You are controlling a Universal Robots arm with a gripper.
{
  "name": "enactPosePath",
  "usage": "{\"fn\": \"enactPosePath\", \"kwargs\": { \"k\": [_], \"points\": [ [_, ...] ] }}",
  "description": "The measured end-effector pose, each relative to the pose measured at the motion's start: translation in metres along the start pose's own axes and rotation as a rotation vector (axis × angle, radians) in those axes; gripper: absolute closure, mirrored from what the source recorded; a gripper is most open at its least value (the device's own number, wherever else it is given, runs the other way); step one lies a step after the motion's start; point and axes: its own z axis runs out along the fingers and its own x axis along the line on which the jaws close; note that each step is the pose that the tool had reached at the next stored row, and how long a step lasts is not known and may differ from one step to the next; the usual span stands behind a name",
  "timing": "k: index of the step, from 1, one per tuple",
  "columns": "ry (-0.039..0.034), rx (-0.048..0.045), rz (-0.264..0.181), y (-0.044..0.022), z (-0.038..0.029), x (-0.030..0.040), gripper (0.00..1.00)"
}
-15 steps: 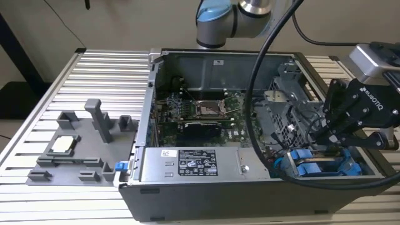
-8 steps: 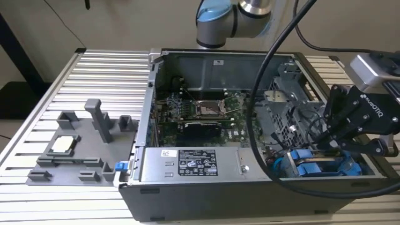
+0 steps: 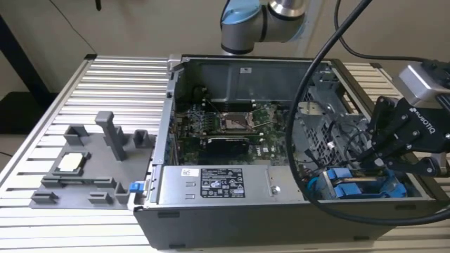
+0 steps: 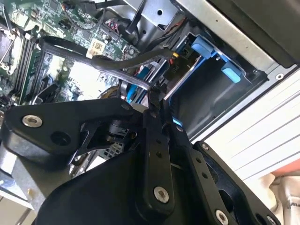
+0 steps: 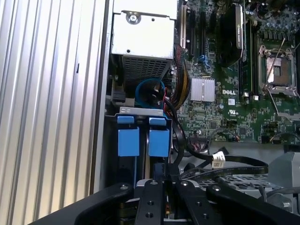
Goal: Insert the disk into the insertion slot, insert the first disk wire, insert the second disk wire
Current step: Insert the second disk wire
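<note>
my gripper (image 3: 371,158) hangs over the near corner of an open computer case (image 3: 232,221) on the exterior view's right, just above a grey drive cage with blue trim (image 3: 393,191). in the second wrist view my two black fingers (image 4: 157,140) are pressed close together, pinching the end of a thin black wire (image 4: 126,61) that arcs back over the green motherboard (image 4: 28,42). in the first wrist view one blue-framed drive sits beside an empty bay in the cage, blue tabs showing; i cannot tell whether it is the disk. my fingertips sit just beside the insertion slot (image 4: 201,89), where a blue-edged drive already rests. a grey ribbed table (image 3: 105,95) holds a grey fixture (image 3: 91,163) well apart, on the exterior view's left.
</note>
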Motion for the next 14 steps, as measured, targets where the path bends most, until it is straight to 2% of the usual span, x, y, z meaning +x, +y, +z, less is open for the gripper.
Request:
{"fn": "enactPosePath", "kwargs": {
  "k": [14],
  "points": [
    [-0.0052, 0.0047, 0.028, -0.0005, 0.0024, 0.0003, 0.84]
  ]
}}
